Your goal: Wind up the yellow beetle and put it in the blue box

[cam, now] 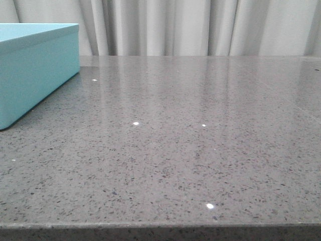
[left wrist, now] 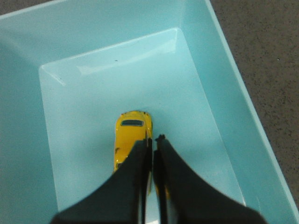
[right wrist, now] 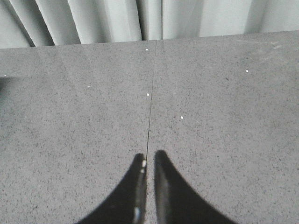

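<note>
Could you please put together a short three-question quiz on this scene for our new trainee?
1. True or false: the yellow beetle lies inside the blue box.
2. On which side of the table does the front view show the box? A) left B) right C) centre
3. What lies under the right gripper?

Key:
1. True; it sits on the box floor below the left gripper.
2. A.
3. Only bare speckled grey tabletop.
</note>
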Robot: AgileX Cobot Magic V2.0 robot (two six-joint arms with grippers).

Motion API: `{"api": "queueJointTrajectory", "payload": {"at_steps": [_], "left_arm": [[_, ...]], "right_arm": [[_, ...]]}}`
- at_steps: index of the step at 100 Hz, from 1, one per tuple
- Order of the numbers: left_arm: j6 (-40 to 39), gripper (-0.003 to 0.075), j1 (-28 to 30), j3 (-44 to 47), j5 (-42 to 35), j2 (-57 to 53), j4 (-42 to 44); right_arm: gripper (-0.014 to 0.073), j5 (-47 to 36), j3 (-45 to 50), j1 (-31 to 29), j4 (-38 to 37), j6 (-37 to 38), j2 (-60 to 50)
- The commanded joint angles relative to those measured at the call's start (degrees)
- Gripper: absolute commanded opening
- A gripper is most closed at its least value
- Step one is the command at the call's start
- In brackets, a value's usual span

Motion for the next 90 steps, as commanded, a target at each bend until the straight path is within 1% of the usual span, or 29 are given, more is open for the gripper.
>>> {"api": "queueJointTrajectory", "payload": {"at_steps": [1, 3, 23, 43, 65, 83, 90], "left_arm": [[0.0, -0.0018, 0.1, 3.3, -5.6, -6.4, -1.4], [0.0, -0.0018, 0.1, 4.2, -6.4, -7.4, -1.4], [0.0, -0.0018, 0.1, 18.6, -16.2, -18.4, -2.0], [0.0, -0.0018, 0.1, 32.4, -23.8, -30.0, -2.4], [0.0, -0.0018, 0.1, 46.4, -34.1, -41.4, -2.5], [0.0, -0.0018, 0.1, 56.0, -38.6, -49.5, -5.1], [0.0, -0.0018, 0.1, 59.3, -40.5, -52.0, -6.5]], "right_arm": [[-0.0064, -4.2, -0.3, 0.1, -1.4, -0.7, -1.4], [-0.0074, -4.2, -0.1, 0.1, -1.4, -0.7, -1.8], [-0.0068, -6.4, 3.6, 0.1, -2.5, -0.7, -5.0], [-0.0068, -9.2, 8.8, 0.1, -4.0, -0.7, -9.1], [-0.0068, -15.2, 14.5, 0.1, -4.4, -0.7, -13.3], [-0.0068, -18.7, 19.4, 0.1, -4.4, -0.7, -16.4], [-0.0068, -21.6, 22.0, 0.1, -4.4, -0.7, -17.8]]}}
